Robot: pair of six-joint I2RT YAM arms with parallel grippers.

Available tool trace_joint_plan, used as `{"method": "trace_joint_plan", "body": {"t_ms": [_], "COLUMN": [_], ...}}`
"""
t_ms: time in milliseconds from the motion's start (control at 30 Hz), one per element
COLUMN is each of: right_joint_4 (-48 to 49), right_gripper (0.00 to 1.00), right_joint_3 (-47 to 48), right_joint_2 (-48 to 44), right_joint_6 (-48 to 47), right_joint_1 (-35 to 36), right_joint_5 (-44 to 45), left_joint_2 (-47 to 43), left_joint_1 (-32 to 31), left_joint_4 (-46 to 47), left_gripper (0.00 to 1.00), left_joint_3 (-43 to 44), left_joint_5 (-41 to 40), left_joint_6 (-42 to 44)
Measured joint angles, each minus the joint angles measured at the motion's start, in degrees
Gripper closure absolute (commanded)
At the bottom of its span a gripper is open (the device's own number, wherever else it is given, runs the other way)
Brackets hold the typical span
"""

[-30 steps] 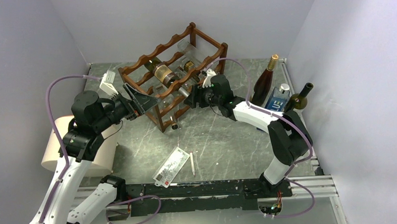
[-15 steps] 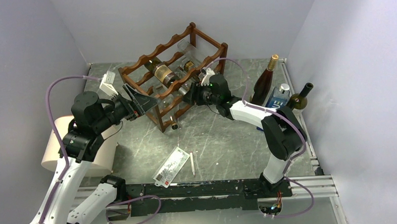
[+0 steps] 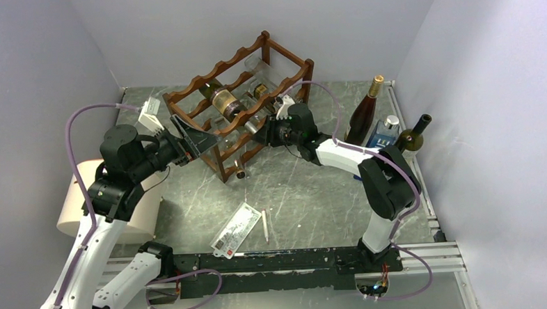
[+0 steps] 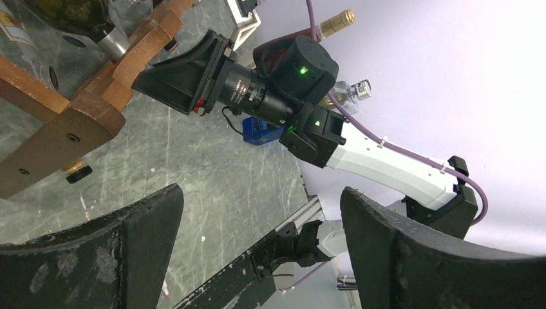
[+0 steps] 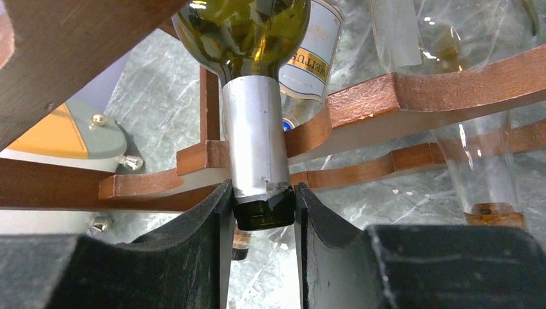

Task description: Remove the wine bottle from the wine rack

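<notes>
Now the right tool (image 5: 257, 206) pinches the wine bottle (image 5: 256, 135) by its neck at the wine rack (image 5: 386, 96), while the left tool (image 4: 257, 212) gapes empty; next likely a straight pull outward.

- We list the wine rack (image 3: 233, 61) as reddish-brown wood.
- We list the wine bottle (image 5: 256, 138) as dark green glass with a silver foil neck and a black lip.
- We note a grey-green marbled table (image 3: 307, 188) with pale veins.
- We note matte black fingers on the right gripper (image 5: 261, 193).
- We enter the right arm (image 3: 340, 155) as a white shell with black joints.
- We enter the cable (image 3: 81, 117) as purple.
- We enter the walls (image 3: 181, 26) as pale lilac.
</notes>
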Motion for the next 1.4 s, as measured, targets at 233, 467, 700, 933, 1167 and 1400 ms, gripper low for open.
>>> {"method": "trace_joint_plan", "body": {"t_ms": [233, 467, 700, 933, 1167, 1400], "right_joint_4": [-1.31, -1.29, -0.37, 0.26, 0.50, 0.42], "right_gripper": [1.00, 1.00, 1.00, 1.00, 1.00, 1.00], "right_joint_3": [-0.02, -0.02, -0.81, -1.92, -1.92, -1.90], "right_joint_2": [-2.01, -2.84, -2.89, -3.96, -5.73, -6.03], "right_joint_6": [-1.18, -1.29, -1.07, -0.55, 2.16, 4.31], "right_joint_1": [-0.02, -0.28, -0.57, -0.70, -1.25, -1.53], "right_joint_5": [0.44, 0.55, 0.24, 0.00, 0.00, -0.33], "left_joint_2": [0.55, 1.33, 1.33, 1.38, 1.75, 1.88], "left_joint_1": [0.00, 0.00, 0.00, 0.00, 0.00, 0.00], "left_joint_4": [0.04, 0.02, -0.02, -0.02, -0.02, -0.24], "left_gripper": [0.05, 0.05, 0.05, 0.05, 0.05, 0.05], "left_joint_3": [0.00, 0.00, 0.00, 0.00, 0.00, 0.00], "left_joint_5": [0.00, -0.02, -0.04, -0.09, -0.07, -1.20], "left_joint_6": [0.02, 0.04, 0.55, 0.90, 0.90, 1.46]}}
